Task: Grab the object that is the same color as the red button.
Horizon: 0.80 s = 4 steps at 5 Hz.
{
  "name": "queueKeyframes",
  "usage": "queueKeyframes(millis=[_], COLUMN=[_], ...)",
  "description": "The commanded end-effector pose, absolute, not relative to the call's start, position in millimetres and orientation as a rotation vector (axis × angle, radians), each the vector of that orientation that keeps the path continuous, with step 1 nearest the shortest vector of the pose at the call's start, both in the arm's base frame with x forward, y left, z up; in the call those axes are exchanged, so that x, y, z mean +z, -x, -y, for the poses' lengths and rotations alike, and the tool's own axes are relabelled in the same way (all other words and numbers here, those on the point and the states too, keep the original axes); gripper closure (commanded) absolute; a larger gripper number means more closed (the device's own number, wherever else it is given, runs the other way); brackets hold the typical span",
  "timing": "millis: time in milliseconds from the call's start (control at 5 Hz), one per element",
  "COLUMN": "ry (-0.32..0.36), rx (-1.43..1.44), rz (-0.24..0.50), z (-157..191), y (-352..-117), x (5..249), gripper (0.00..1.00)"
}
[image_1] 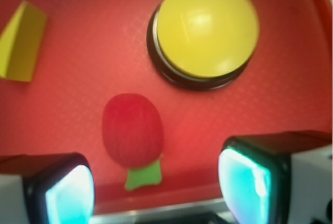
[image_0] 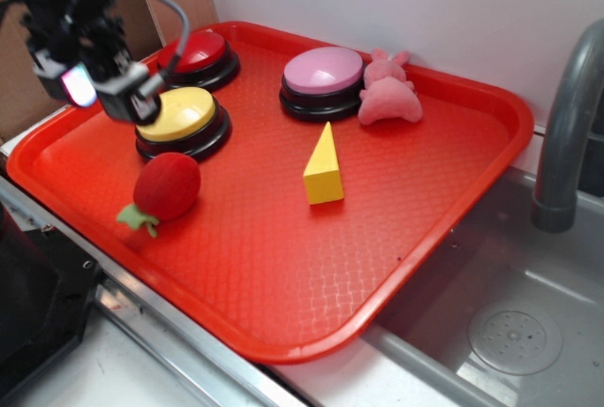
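Fuzzy red plush strawberry [image_1: 132, 129], round with a green felt leaf, lies on the waffle-textured plastic tray [image_0: 283, 265] just before the glossy yellow-domed button [image_1: 207, 26]; gripper [image_1: 156, 182] hovers spread wide, holding nothing.

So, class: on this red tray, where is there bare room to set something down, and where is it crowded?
The widest bare patch is the tray's near half, between the strawberry, the yellow wedge and the front rim. Another lies right of the wedge, below the pink pig. The back is crowded: red button, yellow button, pink button, with the open gripper above.
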State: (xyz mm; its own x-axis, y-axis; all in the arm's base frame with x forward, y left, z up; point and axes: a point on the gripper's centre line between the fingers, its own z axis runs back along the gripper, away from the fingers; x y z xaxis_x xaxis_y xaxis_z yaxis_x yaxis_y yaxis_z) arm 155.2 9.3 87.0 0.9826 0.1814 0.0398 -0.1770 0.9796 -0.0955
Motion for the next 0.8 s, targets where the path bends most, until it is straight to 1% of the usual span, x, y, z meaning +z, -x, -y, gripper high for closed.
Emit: queueKeyframes(millis=[0, 200, 400, 600], ry=[0.026, 0.041, 0.065, 0.059], rx=[0.189, 0.197, 0.218, 0.234], rz=[0.068, 0.101, 0.131, 0.155], z=[-1.5, 2.9, 7.6, 6.9], y=[-162.4, -162.0, -161.9, -161.7], x=[33.6, 23.4, 23.8, 33.2], gripper=[0.0, 0.0, 0.83, 1.0])
